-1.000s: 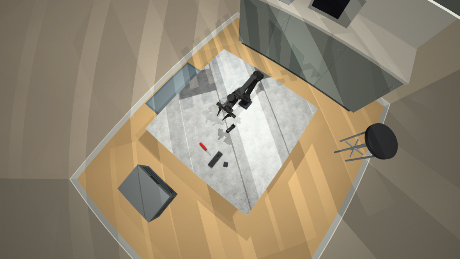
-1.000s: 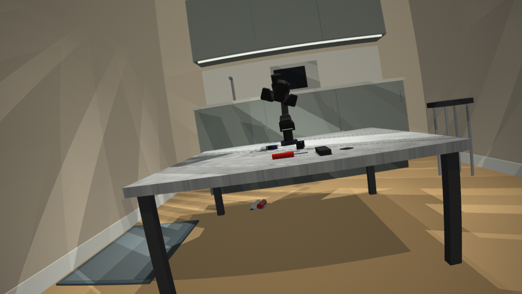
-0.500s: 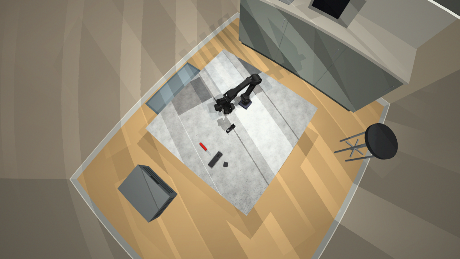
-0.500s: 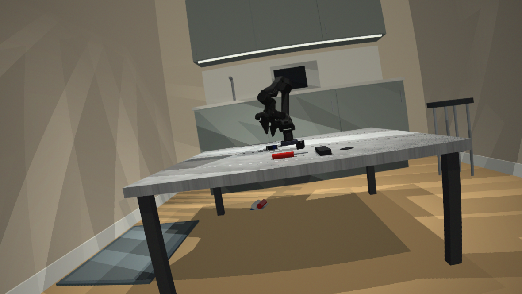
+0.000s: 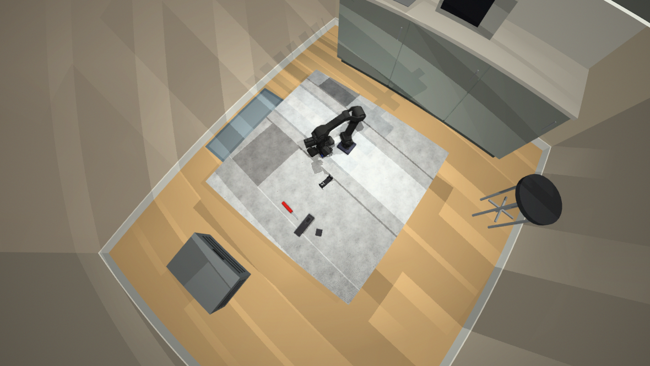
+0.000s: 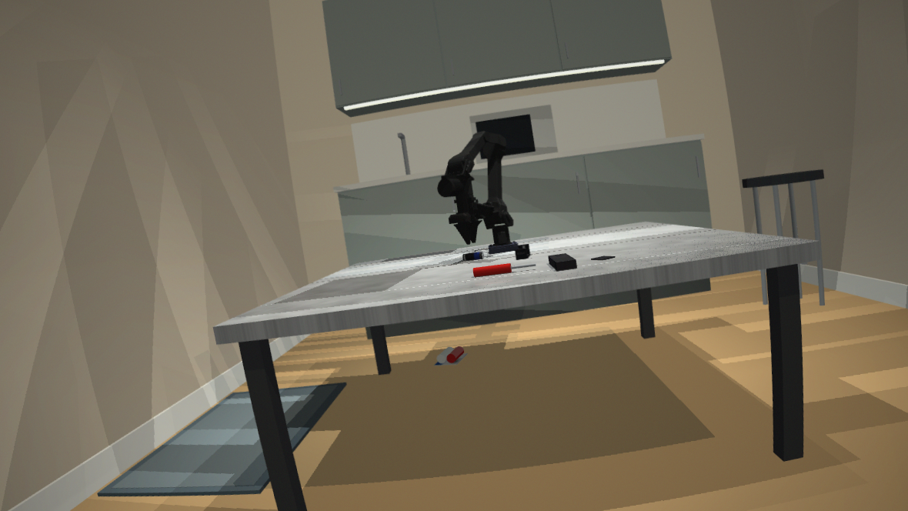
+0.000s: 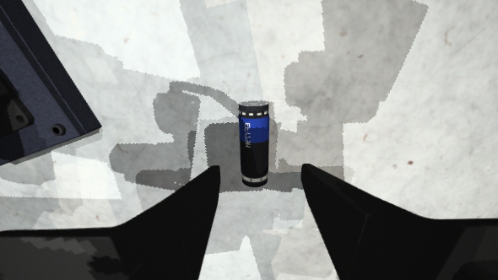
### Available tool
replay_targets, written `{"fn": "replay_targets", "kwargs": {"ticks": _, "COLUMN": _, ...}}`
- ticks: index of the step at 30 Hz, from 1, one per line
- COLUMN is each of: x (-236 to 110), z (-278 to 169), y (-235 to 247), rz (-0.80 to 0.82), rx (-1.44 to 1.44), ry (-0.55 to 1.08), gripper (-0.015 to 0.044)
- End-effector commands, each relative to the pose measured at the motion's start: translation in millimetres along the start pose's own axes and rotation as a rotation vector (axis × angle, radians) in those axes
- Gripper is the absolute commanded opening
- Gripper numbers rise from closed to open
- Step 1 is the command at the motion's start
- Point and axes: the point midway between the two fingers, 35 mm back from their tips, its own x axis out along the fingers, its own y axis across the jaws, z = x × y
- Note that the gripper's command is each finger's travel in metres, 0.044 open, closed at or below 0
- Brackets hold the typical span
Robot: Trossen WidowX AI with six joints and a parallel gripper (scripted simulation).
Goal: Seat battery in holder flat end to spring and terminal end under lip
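Observation:
The battery [image 7: 254,153] [image 6: 473,255], black with a blue band, lies on its side on the table. In the wrist view its bare metal end points down the picture and the end ring with plus marks points up. My gripper [image 7: 260,171] [image 6: 469,242] is open part way and points down above the battery. Its fingertips stand on either side of the battery's bare metal end in the wrist view, with nothing held. The black holder [image 5: 325,181] [image 6: 522,252] stands apart on the table. It looks empty in the top view; its spring and lip are too small to make out.
The arm's base plate [image 7: 63,99] [image 5: 346,147] is near the battery, at the wrist view's left. A red screwdriver [image 5: 286,206] [image 6: 492,269], a dark oblong block [image 5: 304,224] [image 6: 562,262] and a small dark square [image 5: 318,232] [image 6: 602,258] lie beyond the holder.

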Motion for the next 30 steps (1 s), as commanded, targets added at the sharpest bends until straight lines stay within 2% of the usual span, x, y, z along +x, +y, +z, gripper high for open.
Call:
{"fn": "replay_targets", "kwargs": {"ticks": 1, "x": 5.4, "z": -0.8, "y": 0.7, "rz": 0.011, "rx": -0.007, "ry": 0.001, "gripper": 0.0236}}
{"fn": "replay_targets", "kwargs": {"ticks": 30, "x": 50.1, "z": -0.6, "y": 2.0, "rz": 0.011, "rx": -0.007, "ry": 0.001, "gripper": 0.0236}}
